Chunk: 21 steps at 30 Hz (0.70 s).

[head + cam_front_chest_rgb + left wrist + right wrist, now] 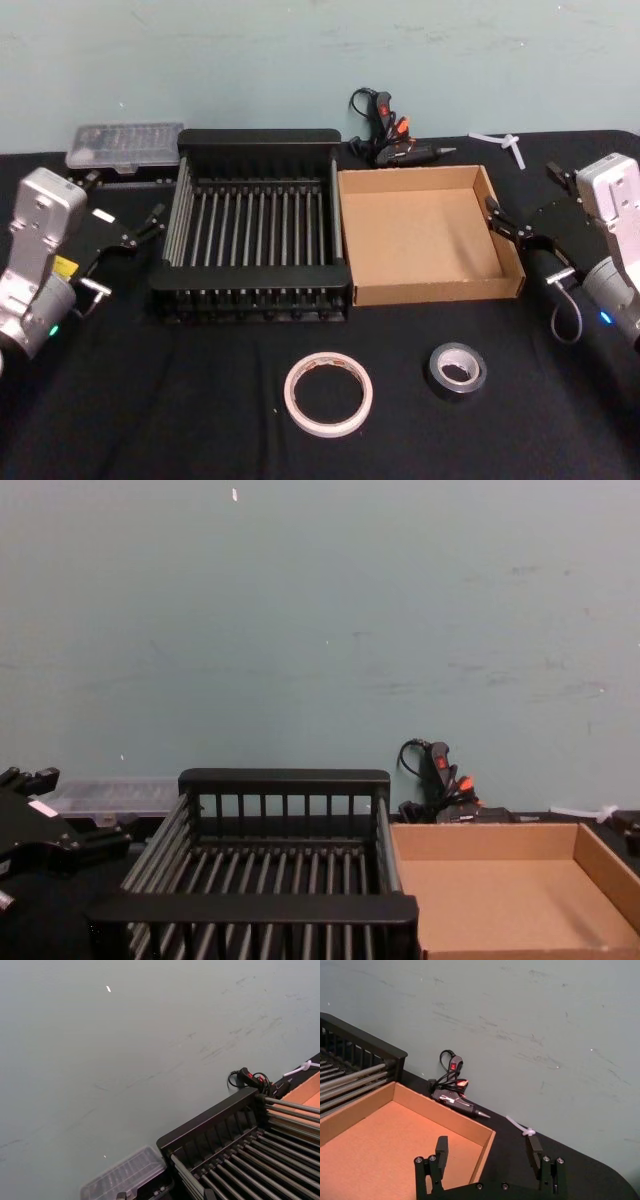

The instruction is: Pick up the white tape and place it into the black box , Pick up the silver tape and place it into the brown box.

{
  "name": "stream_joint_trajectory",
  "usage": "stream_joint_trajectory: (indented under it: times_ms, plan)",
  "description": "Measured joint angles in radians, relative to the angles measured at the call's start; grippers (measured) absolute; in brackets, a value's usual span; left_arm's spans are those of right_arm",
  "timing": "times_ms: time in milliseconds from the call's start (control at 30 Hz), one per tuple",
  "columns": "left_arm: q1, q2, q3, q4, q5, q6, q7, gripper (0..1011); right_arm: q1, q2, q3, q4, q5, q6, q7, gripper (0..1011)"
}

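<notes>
Two rolls sat near the bottom of the head view, both lying flat on the black surface [120, 420]: the white tape [328, 393] at bottom centre and the silver tape [458, 369] just to its right, a bit higher up, clearly apart from each other. Neither was touching a claw or a box.

Above them, mid-frame, the black box [255, 228] and the brown box [428, 234] stood side by side, walls pretty much touching, black one on the left. Nothing was inside either one.

The left claw [150, 228] hung at the left edge of the frame, just beside the black box's left wall, and it looked released, fingers parted with nothing between them. The right claw [510, 228] was at the right edge, by the brown box's right wall. In the right wrist view the right claw [489, 1152] was spread wide and gripping nothing, one finger over the box floor and the other outside the wall.

A glue gun [395, 140] and a clear parts case [125, 145] lay along the top of the frame by the wall.
</notes>
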Motion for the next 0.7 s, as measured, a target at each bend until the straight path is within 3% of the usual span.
stream_joint_trajectory:
  times_ms: [200, 533, 700]
  plan:
    - [0.0, 0.0, 0.0, 0.0, 0.0, 0.0, 0.0, 1001, -0.022, -0.005, 0.02, -0.037, 0.018, 0.032, 0.014, 1002]
    - [0.0, 0.0, 0.0, 0.0, 0.0, 0.0, 0.0, 1001, -0.09, -0.008, 0.071, -0.159, 0.081, 0.158, 0.03, 1002]
    - [0.0, 0.0, 0.0, 0.0, 0.0, 0.0, 0.0, 1001, -0.133, -0.013, 0.098, -0.235, 0.122, 0.266, 0.024, 1002]
